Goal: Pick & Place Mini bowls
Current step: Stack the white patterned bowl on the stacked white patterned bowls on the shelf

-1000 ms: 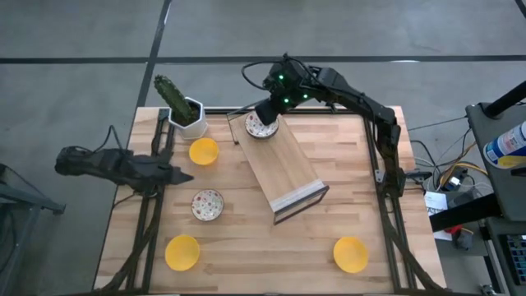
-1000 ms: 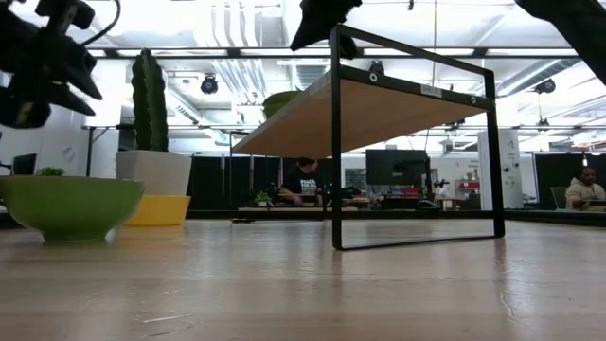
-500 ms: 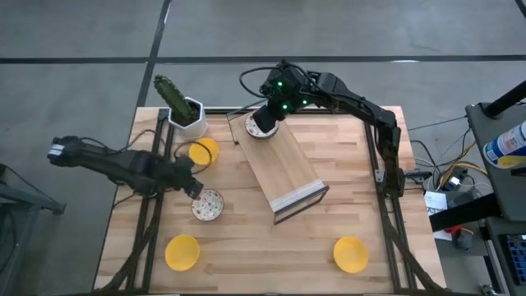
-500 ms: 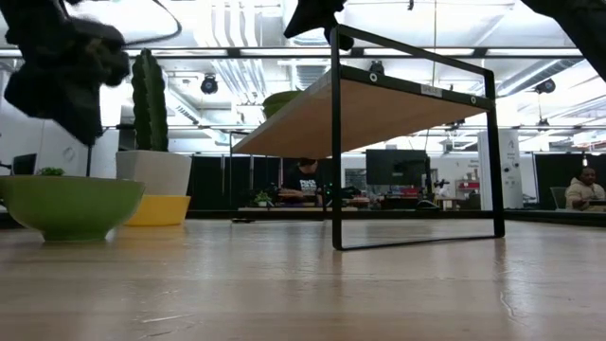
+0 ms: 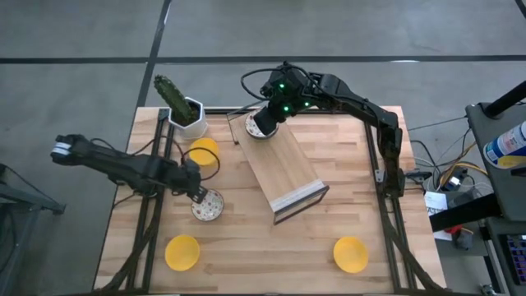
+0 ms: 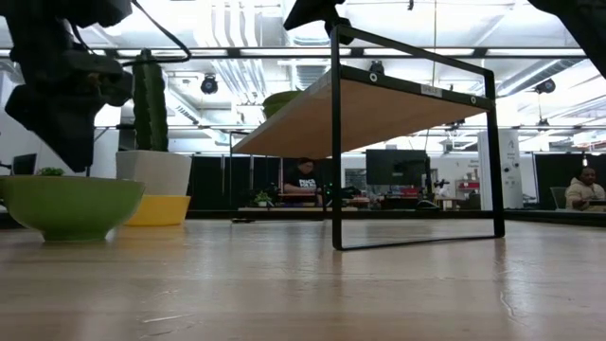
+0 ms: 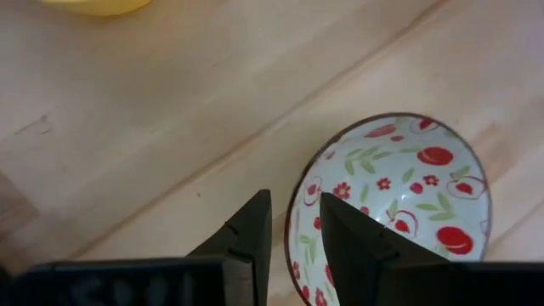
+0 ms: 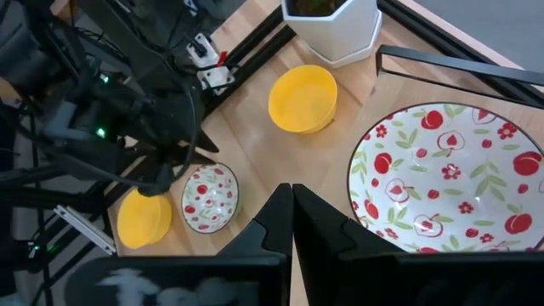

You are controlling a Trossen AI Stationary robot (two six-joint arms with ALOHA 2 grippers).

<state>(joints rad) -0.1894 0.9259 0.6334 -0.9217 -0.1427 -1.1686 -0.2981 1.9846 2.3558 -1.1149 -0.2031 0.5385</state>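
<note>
left pincer (image 7: 293, 228): fingers slightly apart above rim of patterned mini bowl (image 5: 207, 205) on bench (image 5: 246, 255) | right pincer (image 8: 291, 208): fingers together above second patterned bowl (image 8: 446, 178), bench's far edge

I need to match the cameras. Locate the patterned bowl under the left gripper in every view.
High view: the patterned bowl lies left of centre, at the left gripper.
Low view: only a green bowl side shows at the left; I cannot tell that it is this one.
Left wrist view: bowl, rim by the fingertips.
Right wrist view: bowl.
Shared landmark: the cactus pot.
</note>
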